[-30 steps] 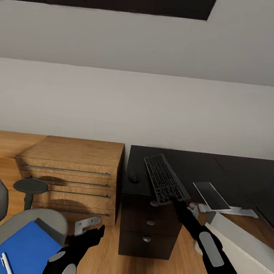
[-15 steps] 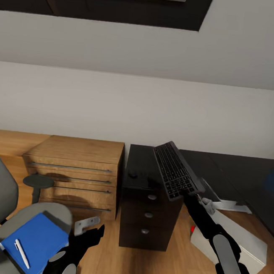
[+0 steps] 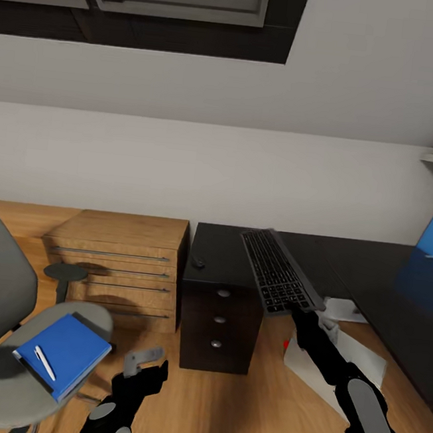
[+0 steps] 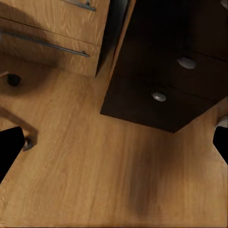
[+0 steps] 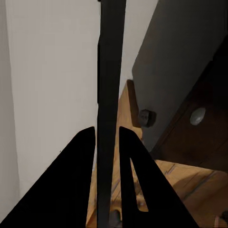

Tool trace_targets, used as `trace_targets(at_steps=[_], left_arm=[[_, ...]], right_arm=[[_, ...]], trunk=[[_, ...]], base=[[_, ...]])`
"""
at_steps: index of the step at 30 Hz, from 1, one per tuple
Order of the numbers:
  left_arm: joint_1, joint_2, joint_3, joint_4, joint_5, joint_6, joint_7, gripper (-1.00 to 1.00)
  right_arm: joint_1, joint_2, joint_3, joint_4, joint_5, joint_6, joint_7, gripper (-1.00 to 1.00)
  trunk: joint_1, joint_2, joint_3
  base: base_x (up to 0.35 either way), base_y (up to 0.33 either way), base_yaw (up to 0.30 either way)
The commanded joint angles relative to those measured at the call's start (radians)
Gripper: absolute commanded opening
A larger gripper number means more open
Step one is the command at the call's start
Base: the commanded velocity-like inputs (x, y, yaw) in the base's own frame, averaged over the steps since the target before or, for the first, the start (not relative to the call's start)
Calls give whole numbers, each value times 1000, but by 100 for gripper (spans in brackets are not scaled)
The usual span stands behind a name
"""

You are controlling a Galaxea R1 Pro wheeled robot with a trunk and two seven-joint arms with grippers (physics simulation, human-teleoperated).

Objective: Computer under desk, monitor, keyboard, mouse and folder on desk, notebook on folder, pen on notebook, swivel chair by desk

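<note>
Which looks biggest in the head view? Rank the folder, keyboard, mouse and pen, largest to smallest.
1. folder and keyboard: alike in apparent size, and the keyboard is held tilted in the right gripper, so unranked.
2. pen.
3. mouse.

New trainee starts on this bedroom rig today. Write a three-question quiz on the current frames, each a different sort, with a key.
1. True or false: the right gripper holds the slim dark-keyed keyboard by its near end.
2. Multiple choice: the flat bright blue folder lies on: A) the glossy black desk; B) the grey swivel chair seat; C) the light wooden drawer unit.
3. Fill in: the small white pen lies on top of the ____.

Key: 1 true, the fingers flank the keyboard's edge; 2 B; 3 folder.
</note>
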Motion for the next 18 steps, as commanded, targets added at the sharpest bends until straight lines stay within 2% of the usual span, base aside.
trace_targets(at_steps=[1,8,10,12,18], left_arm=[[-1,0,-3,-1,5,3,13,100],[-1,0,-11,-1,-5,4,28,100],[-1,-1,-11,-1,-5,4,28,100],[-1,-1,-12,0,-6,4,28,100],[-1,-1,-12,-1,-6,4,28,100]], right_arm=[[1,0,-2,-1,-20,4,-3,-100],[5,1,-16,1,-38,3,-1,-100],[5,2,-31,4,-40,2,-2,-100],[6,4,-68,23,-43,2,-2,-100],[6,5,-80,39,-44,2,-1,-100]], trunk=[[-5,7,2],[-31,56,24],[-39,70,30],[-47,84,37],[-70,126,55]], base=[[-300,-217,0],[-299,-218,0],[-299,-220,0],[-298,-220,0],[-298,-224,0]])
